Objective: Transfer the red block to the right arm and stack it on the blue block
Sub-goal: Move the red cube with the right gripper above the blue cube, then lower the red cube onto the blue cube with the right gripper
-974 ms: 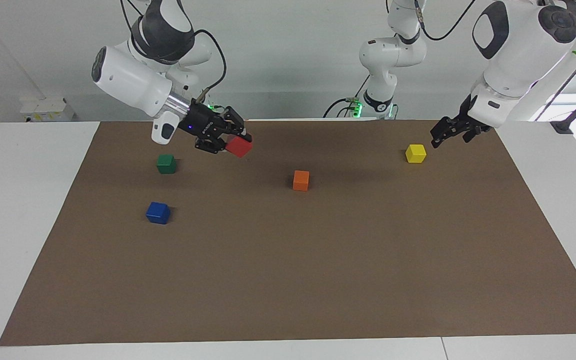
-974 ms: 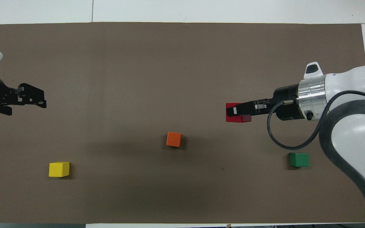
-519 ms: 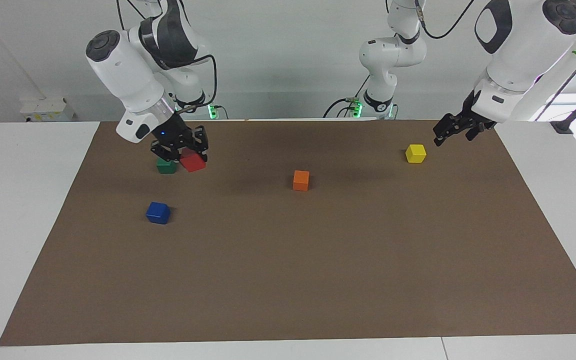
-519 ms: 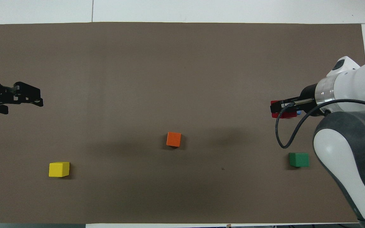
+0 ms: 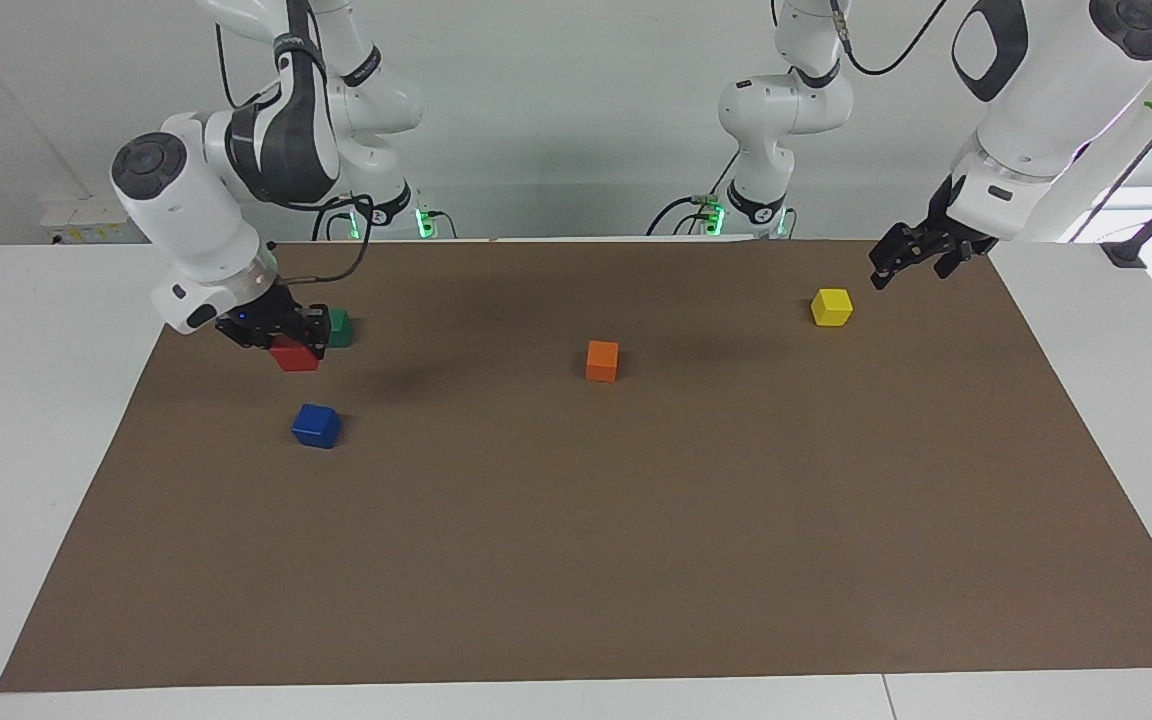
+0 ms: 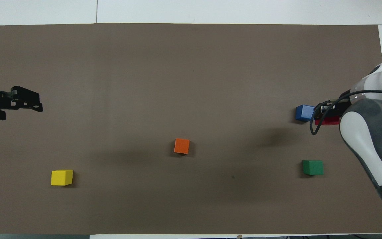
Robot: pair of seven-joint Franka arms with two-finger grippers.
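My right gripper (image 5: 293, 347) is shut on the red block (image 5: 294, 356) and holds it high over the mat, near the blue block (image 5: 316, 425). In the overhead view the red block (image 6: 327, 121) shows just beside the blue block (image 6: 304, 112), toward the right arm's end, not over it; the right gripper (image 6: 325, 116) is partly hidden by its arm. The blue block lies on the mat. My left gripper (image 5: 894, 265) is open and empty, raised near the yellow cube (image 5: 831, 306); it also shows in the overhead view (image 6: 28, 103).
An orange cube (image 5: 602, 360) lies mid-mat. The yellow cube (image 6: 61, 177) lies toward the left arm's end. The green cube (image 6: 312, 167) lies nearer to the robots than the blue block. The brown mat (image 5: 636, 560) covers the white table. A third arm stands at the back.
My right gripper has swung with the red block from mid-mat toward the right arm's end, past the green cube, and lowered beside the blue block. The left gripper has barely moved.
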